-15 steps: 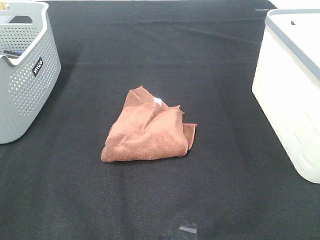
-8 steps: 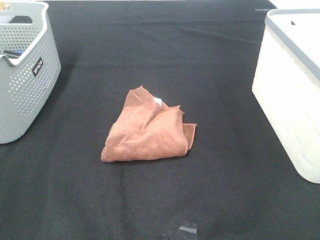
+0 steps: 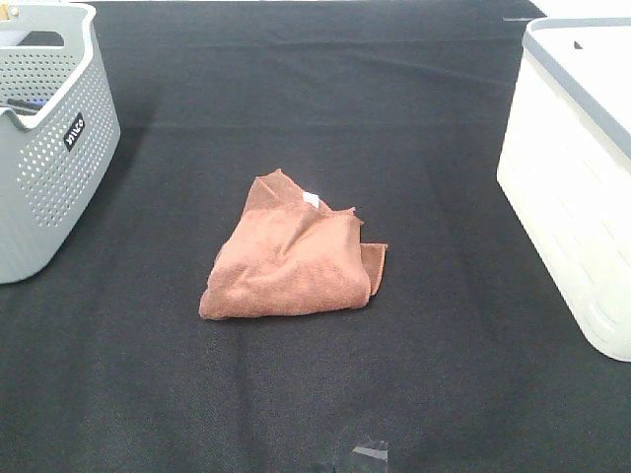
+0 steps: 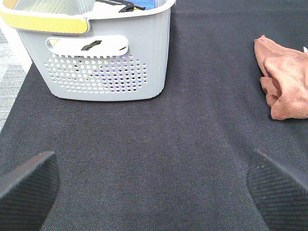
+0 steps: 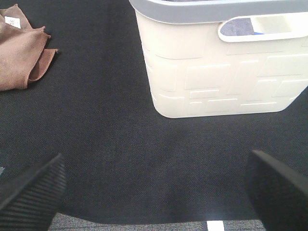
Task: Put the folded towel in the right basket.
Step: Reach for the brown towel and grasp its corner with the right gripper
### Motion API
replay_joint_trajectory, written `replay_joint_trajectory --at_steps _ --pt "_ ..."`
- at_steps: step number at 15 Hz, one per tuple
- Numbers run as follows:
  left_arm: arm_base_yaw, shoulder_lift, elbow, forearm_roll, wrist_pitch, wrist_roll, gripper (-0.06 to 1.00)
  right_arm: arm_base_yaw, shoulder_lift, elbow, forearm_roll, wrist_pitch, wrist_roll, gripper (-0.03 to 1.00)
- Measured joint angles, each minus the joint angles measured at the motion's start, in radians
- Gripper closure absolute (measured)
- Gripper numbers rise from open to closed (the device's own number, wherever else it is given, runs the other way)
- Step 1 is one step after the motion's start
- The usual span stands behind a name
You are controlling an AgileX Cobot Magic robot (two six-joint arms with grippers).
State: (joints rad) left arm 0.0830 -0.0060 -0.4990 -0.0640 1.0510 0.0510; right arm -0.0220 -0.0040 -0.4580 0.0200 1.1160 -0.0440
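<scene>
The folded brown towel lies on the black cloth at the middle of the table; it also shows in the left wrist view and the right wrist view. The right basket is cream with a grey rim and stands at the right edge; the right wrist view shows it close. My left gripper is open and empty, well short of the towel. My right gripper is open and empty, near the cream basket. Neither gripper shows in the high view.
A grey perforated basket with a yellow handle stands at the left edge, holding some items; it also shows in the left wrist view. A small piece of tape sits on the black table cloth near the front.
</scene>
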Motion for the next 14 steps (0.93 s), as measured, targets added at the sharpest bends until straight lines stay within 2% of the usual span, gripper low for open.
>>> replay_joint_trajectory --at_steps 14 --pt "0.0 0.0 0.0 0.0 0.0 0.0 -0.04 0.0 0.0 0.0 0.0 0.0 0.0 0.0"
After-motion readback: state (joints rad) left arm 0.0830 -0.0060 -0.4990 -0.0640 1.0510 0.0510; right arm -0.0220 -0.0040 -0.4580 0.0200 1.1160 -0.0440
